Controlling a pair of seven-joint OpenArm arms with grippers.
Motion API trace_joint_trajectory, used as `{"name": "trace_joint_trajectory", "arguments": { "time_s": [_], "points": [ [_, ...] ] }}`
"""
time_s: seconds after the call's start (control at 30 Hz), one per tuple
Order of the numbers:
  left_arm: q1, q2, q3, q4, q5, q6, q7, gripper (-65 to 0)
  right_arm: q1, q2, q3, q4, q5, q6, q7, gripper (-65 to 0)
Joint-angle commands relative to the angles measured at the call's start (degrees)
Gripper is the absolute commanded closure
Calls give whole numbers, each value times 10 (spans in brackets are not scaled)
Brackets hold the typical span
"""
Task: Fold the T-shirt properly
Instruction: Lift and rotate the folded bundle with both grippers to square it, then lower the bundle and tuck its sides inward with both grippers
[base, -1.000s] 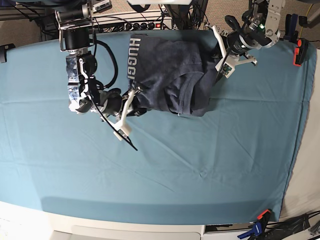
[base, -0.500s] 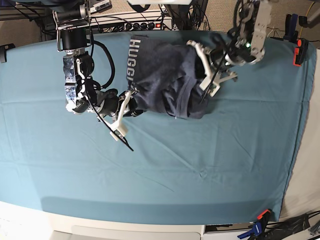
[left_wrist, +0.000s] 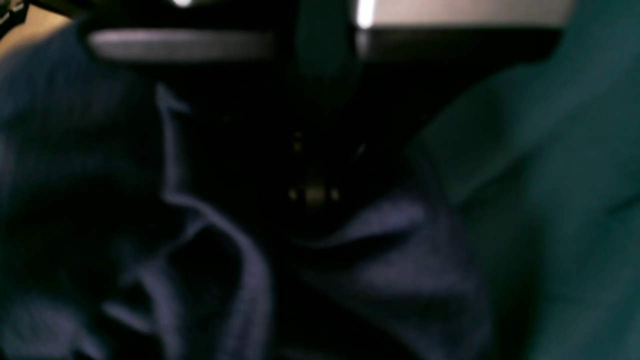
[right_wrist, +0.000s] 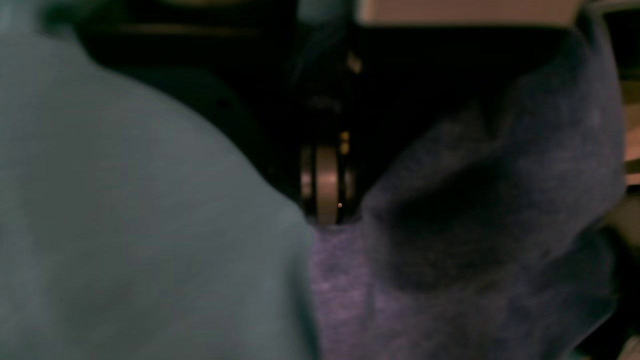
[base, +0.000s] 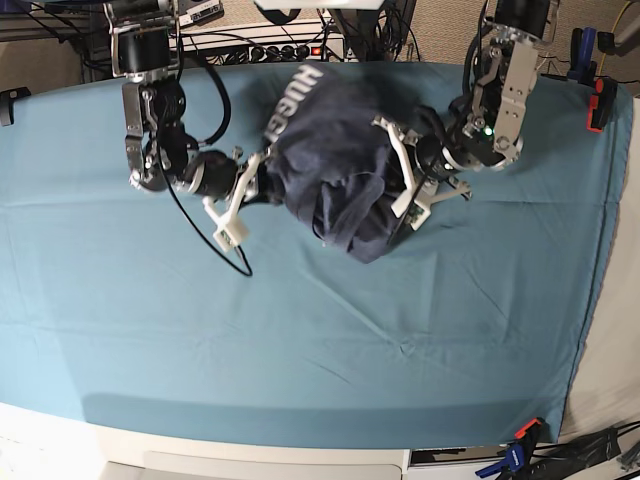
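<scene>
The dark blue-grey T-shirt (base: 335, 160) hangs bunched up between my two grippers above the far middle of the table, its white lettering (base: 288, 95) turned up at the top left. My right gripper (base: 255, 185), on the base view's left, is shut on the shirt's left edge. On that view's right, my left gripper (base: 400, 195) is shut on the shirt's right side. In the left wrist view, blurred dark shirt folds (left_wrist: 390, 250) fill the space in front of the jaws. The right wrist view shows shirt fabric (right_wrist: 475, 240) pinched at the fingertips (right_wrist: 327, 200).
The teal table cloth (base: 320, 330) covers the whole table, with a small wrinkle (base: 405, 350) near the front middle. A power strip (base: 290, 48) and cables lie behind the far edge. An orange clamp (base: 600, 105) sits on the right edge, another clamp (base: 520, 440) at the front right corner.
The shirt already hung between my two grippers and is now more bunched. My left gripper has swung in toward the middle; my right gripper has shifted a little with the shirt's left edge.
</scene>
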Motion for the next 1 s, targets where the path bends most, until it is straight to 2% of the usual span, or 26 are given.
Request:
{"name": "trace_joint_trajectory", "arguments": {
  "time_s": [0.0,0.4,0.73,0.83,0.97],
  "points": [
    [-13,-3,-3,7,9,6,-7,0,-31,2,-8,-8,-81,-6,-120,0],
    [-90,-3,-3,-22,20,6,-15,0,-119,-1,-9,117,-62,-2,-127,0],
    [-107,-8,-3,-23,21,6,-10,0,-118,-1,-9,175,-64,-5,-124,0],
    [-107,-15,-3,-23,22,7,-3,0,-116,-1,-9,175,-75,-5,-118,0],
    [-107,-41,-3,-23,22,9,13,0,-109,-1,-8,175,-122,-29,-102,0]
  ]
}}
